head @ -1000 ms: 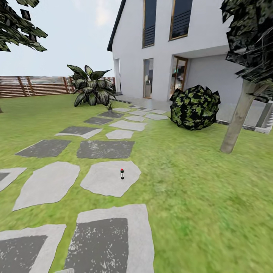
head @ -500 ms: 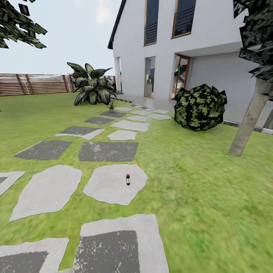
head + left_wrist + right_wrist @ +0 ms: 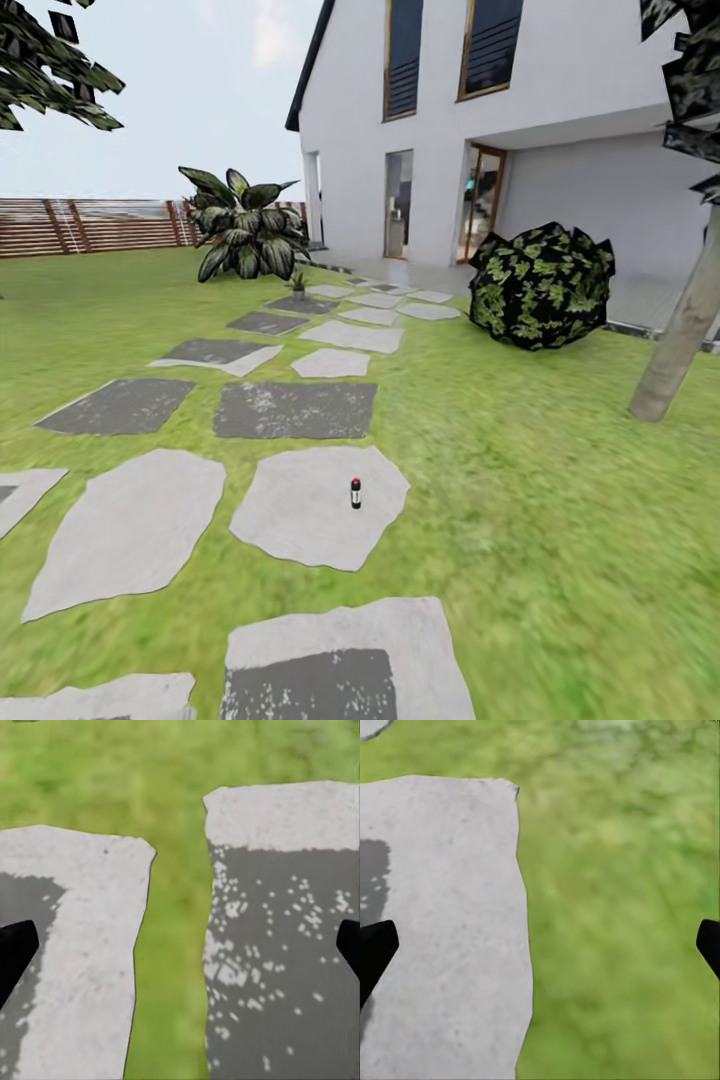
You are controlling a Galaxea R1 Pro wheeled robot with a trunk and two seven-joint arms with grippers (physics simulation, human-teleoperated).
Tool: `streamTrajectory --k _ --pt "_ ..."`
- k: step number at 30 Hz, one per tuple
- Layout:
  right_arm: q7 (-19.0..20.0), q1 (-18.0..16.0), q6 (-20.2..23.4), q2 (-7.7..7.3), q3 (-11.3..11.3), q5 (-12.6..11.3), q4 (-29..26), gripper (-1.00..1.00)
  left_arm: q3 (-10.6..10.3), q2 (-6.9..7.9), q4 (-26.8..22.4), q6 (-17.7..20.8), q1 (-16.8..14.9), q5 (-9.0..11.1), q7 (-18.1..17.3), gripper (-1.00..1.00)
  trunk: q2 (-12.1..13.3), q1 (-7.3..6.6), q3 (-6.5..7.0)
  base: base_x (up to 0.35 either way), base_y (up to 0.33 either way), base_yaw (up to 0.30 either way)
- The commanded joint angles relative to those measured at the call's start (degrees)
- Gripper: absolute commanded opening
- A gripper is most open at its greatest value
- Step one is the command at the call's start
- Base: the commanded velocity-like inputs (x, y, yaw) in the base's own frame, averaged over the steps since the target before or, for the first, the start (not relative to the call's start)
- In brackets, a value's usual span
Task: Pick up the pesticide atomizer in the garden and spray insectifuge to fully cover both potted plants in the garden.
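The pesticide atomizer (image 3: pixel 355 493) is a small dark bottle with a red top, standing upright on a pale stone slab (image 3: pixel 300 510) in the garden lawn, a few steps ahead in the head view. Far along the path, a small potted plant (image 3: pixel 297 284) stands by the slabs. My left gripper (image 3: pixel 180 952) is open over two paving slabs, its dark fingertips (image 3: pixel 15 949) at the picture's edges and nothing between them. Over a slab's edge and grass, my right gripper (image 3: pixel 540 952) is open and empty too.
Grey and dark stepping stones (image 3: pixel 295 408) lead toward a white house (image 3: pixel 450 130). A large broad-leaved plant (image 3: pixel 245 225) stands at the back left before a wooden slat fence (image 3: pixel 90 225). A round bush (image 3: pixel 542 285) and a tree trunk (image 3: pixel 680 340) stand to the right.
The whole head view has shifted: the camera has come closer along the path, so the atomizer and slabs appear lower and larger. Nothing in the garden itself has moved.
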Motion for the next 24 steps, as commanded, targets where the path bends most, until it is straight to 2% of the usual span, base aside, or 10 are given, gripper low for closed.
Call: streamTrajectory --k 1,10,24 --pt "0.0 0.0 -0.2 -0.01 0.0 0.0 0.0 1.0 0.0 -0.01 0.1 -0.2 0.0 0.2 0.0 1.0 0.0 0.02 -0.05 0.261 0.23 0.0" --pt "0.0 0.0 -0.2 -0.01 0.0 0.0 0.0 1.0 0.0 0.02 0.1 -0.2 0.0 0.2 0.0 1.0 0.0 0.02 -0.05 0.248 0.231 -0.049" --pt "0.0 0.0 -0.2 -0.01 0.0 0.0 0.0 1.0 0.0 0.02 0.1 -0.2 0.0 0.2 0.0 1.0 0.0 0.02 -0.05 0.236 0.235 -0.283"
